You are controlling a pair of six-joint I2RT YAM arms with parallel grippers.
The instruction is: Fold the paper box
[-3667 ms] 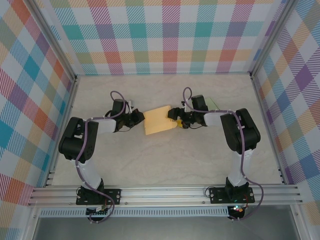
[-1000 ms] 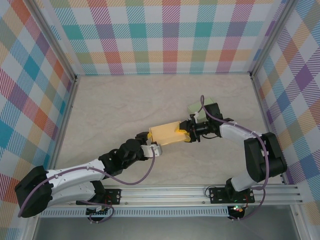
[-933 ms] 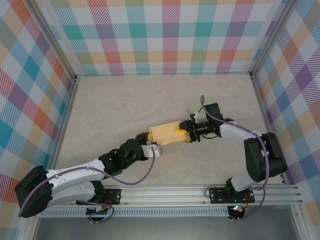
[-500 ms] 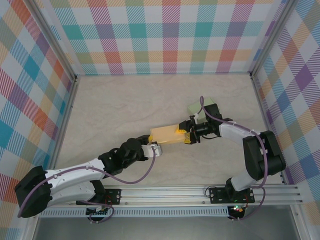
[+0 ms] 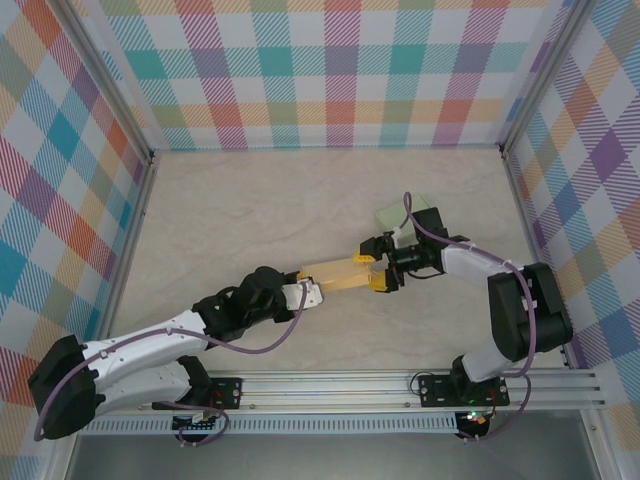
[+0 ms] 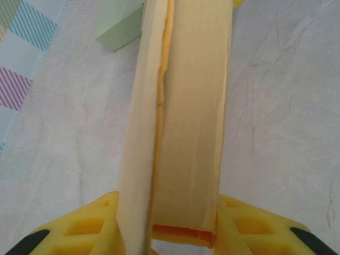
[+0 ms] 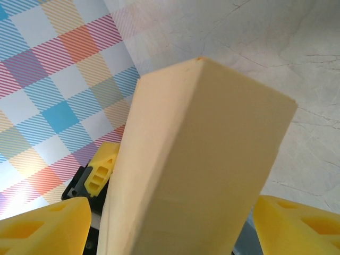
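The tan paper box (image 5: 335, 273) hangs between the two arms over mid-table. My left gripper (image 5: 305, 291) is shut on its near-left end. In the left wrist view the box (image 6: 180, 117) runs away from the camera, and both yellow fingers (image 6: 90, 228) press its sides around the left gripper (image 6: 170, 236). My right gripper (image 5: 374, 266) straddles the box's right end, open, its fingers apart from the card. In the right wrist view the box (image 7: 202, 170) stands between the spread yellow fingers (image 7: 42, 231) of the right gripper (image 7: 170, 236), with a gap on each side.
A pale green block (image 5: 408, 215) lies on the table just behind the right wrist, and its corner (image 6: 119, 24) shows at the upper left of the left wrist view. Checked walls (image 5: 320, 70) enclose the marbled tabletop (image 5: 230, 210). A metal rail (image 5: 330, 385) runs along the near edge.
The right gripper's jaws are opening around the box's right end. The left gripper has closed on the left end, and the box has shifted slightly nearer.
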